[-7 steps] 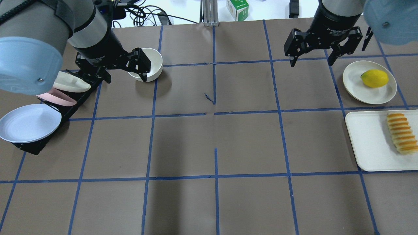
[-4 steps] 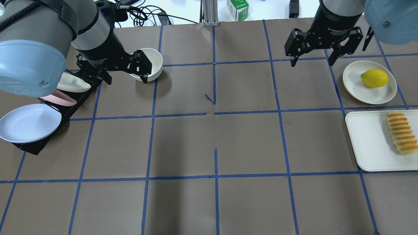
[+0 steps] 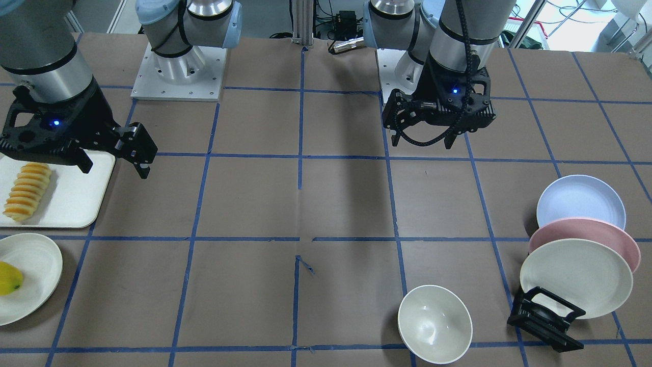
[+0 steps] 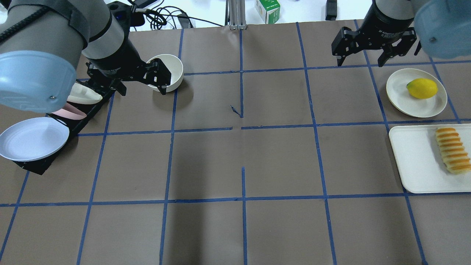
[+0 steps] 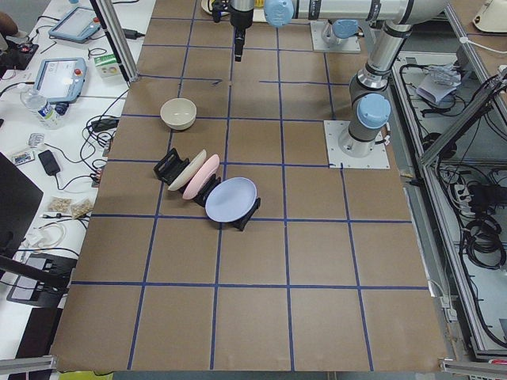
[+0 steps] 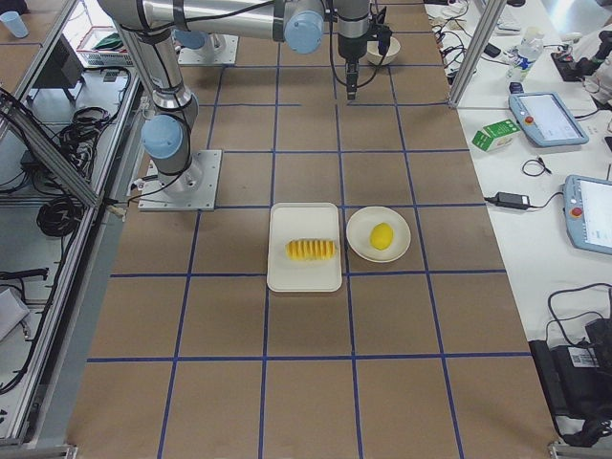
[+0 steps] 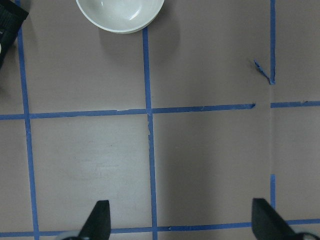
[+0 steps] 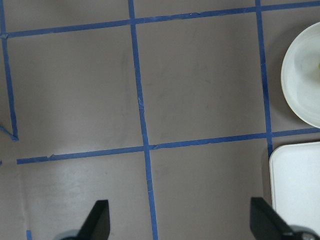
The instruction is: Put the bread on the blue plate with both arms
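The bread [image 4: 452, 150] lies on a white tray [image 4: 412, 162] at the table's right edge; it also shows in the front view [image 3: 28, 191] and the right side view [image 6: 311, 251]. The blue plate [image 4: 31, 139] leans in a black rack [image 4: 35, 167] at the left edge, in front of a pink and a cream plate; it shows in the front view [image 3: 580, 201] too. My left gripper [image 4: 141, 89] is open and empty, high above the table beside a white bowl [image 4: 171, 70]. My right gripper [image 4: 360, 63] is open and empty, high at the far right, away from the bread.
A cream plate [image 4: 404, 95] with a yellow lemon [image 4: 422, 88] sits just beyond the tray. The rack [image 3: 545, 318] holds three leaning plates. The brown table is marked with blue tape lines. Cables and a small box lie past the far edge.
My right gripper has moved farther back and a little to the right, staying open. My left gripper has stayed in place. The objects have not moved.
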Available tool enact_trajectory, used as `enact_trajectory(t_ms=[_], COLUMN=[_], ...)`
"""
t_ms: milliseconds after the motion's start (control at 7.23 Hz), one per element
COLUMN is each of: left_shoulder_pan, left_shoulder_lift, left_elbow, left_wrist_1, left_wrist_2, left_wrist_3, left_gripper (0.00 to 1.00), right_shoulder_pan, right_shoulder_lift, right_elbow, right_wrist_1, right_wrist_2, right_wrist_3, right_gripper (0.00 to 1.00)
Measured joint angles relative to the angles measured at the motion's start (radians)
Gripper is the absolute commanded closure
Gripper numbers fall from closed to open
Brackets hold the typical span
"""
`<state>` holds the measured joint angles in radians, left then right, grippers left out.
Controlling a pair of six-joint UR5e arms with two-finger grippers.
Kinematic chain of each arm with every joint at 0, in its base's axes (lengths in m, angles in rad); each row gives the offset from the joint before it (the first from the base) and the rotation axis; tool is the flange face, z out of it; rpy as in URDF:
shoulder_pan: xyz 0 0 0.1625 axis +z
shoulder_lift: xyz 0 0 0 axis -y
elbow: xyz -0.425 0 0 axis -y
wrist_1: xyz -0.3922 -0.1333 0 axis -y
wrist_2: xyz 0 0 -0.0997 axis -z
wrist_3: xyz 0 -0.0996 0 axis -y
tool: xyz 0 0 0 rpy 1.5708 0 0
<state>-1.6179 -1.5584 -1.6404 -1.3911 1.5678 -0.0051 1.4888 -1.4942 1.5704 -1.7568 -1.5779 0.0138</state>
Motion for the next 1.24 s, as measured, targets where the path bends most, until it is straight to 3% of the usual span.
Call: enact_trajectory(t_ms=[415, 968, 1245], left_shoulder_pan=[0.152, 0.451, 0.652], left_shoulder_lift=[0.036, 0.076, 0.047], left_elbow=[0.011, -0.007, -0.016], left_wrist_1=[-0.001, -0.002, 0.0], left_wrist_2=[-0.003, 0.016, 0.016], left_wrist_3=[0.171, 0.132, 0.161], left_gripper=[0.0, 0.0, 0.0], right_shoulder_pan=[-0.012, -0.161, -0.299], right_shoulder_lift=[-0.026, -0.041, -0.037], right_elbow=[-0.006, -0.034, -0.007], right_wrist_1=[0.118, 0.245, 0.268], right_wrist_2=[0.008, 0.006, 0.01], right_wrist_3=[-0.003, -0.041, -0.281], right_gripper=[0.0, 0.0, 0.0])
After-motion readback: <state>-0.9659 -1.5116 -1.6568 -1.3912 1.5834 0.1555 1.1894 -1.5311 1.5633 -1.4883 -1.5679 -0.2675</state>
